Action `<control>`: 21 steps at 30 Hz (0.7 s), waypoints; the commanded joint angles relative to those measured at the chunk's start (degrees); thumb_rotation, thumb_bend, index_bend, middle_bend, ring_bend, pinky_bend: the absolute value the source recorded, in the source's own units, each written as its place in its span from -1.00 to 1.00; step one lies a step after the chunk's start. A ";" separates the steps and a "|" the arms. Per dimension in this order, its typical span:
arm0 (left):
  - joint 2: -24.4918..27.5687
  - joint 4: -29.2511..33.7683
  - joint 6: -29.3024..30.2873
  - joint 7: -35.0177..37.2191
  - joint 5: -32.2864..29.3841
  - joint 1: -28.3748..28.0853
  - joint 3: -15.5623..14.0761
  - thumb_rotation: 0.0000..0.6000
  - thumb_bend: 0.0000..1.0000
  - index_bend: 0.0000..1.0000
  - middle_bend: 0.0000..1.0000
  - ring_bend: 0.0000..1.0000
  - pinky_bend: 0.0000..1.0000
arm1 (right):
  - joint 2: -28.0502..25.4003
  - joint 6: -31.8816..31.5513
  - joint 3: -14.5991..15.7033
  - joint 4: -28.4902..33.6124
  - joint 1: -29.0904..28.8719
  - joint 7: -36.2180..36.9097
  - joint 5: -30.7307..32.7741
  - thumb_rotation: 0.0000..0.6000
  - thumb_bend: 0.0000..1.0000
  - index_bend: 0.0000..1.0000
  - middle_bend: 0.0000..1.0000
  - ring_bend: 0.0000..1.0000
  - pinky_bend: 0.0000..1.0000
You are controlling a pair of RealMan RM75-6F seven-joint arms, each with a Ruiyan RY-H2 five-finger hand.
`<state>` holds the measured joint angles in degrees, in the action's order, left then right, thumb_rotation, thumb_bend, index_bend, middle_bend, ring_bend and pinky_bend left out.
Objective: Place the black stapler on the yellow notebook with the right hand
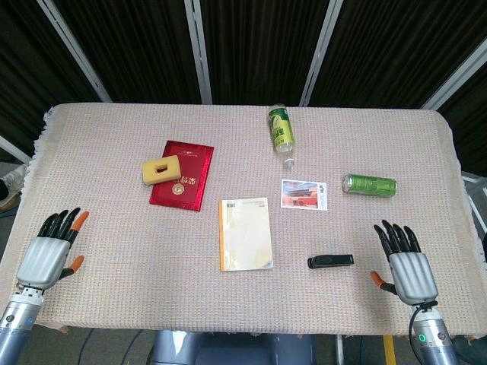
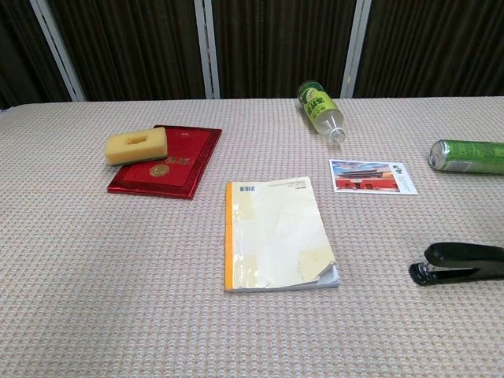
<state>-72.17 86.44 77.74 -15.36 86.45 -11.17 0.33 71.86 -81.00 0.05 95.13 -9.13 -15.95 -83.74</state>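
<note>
- My two robot hands hover over the near edge of the table point(image 1: 114, 304): my left robot hand point(image 1: 47, 258) and my right robot hand point(image 1: 407, 266), both released, fingers spread, grasping nothing.
- One black stapler point(image 1: 331, 261) lies just left of my right robot hand, apart from it.
- One yellow notebook point(image 1: 245, 233) lies at centre, left of the stapler.
- Farther: one postcard point(image 1: 304, 193), one green can point(image 1: 369, 185), one red booklet point(image 1: 183, 175) carrying one sponge point(image 1: 161, 169).
- Farthest: one bottle point(image 1: 281, 133), on its side.
</note>
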 commanded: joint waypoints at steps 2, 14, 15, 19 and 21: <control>-0.40 -0.09 -0.41 -0.61 -0.38 -0.18 0.04 1.00 -0.41 -1.00 -1.00 -1.00 -0.81 | -0.29 0.29 -0.07 -0.06 0.01 0.41 -0.20 1.00 -0.58 -0.94 -1.00 -1.00 -1.00; -0.22 1.10 0.88 -0.69 0.09 -0.21 0.45 1.00 -0.40 -1.00 -1.00 -1.00 -0.81 | -0.05 1.34 0.07 -0.89 -0.56 -0.23 -2.07 1.00 -0.58 -0.76 -0.83 -0.97 -0.99; -0.19 0.98 0.81 -0.44 0.12 -0.26 0.44 1.00 -0.40 -1.00 -1.00 -1.00 -0.81 | 0.44 1.90 0.07 -1.02 -0.92 -0.66 -2.27 1.00 -0.57 -0.74 -0.77 -0.93 -0.96; -0.20 0.56 -0.30 -0.05 -0.12 -0.69 0.29 1.00 -0.40 -1.00 -1.00 -1.00 -0.81 | 2.74 4.18 -0.28 -2.04 -2.45 -1.69 -2.48 1.00 -0.55 -0.64 -0.63 -0.77 -0.78; -0.27 0.50 -0.33 -0.25 -0.09 -0.81 0.35 1.00 -0.40 -1.00 -1.00 -1.00 -0.81 | 4.18 5.33 -0.50 -2.92 -3.21 -1.99 -2.41 1.00 -0.55 -0.58 -0.57 -0.71 -0.70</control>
<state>-72.42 86.96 77.41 -15.57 86.34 -11.94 0.66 74.90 -76.68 -0.21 93.02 -11.56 -17.49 -86.10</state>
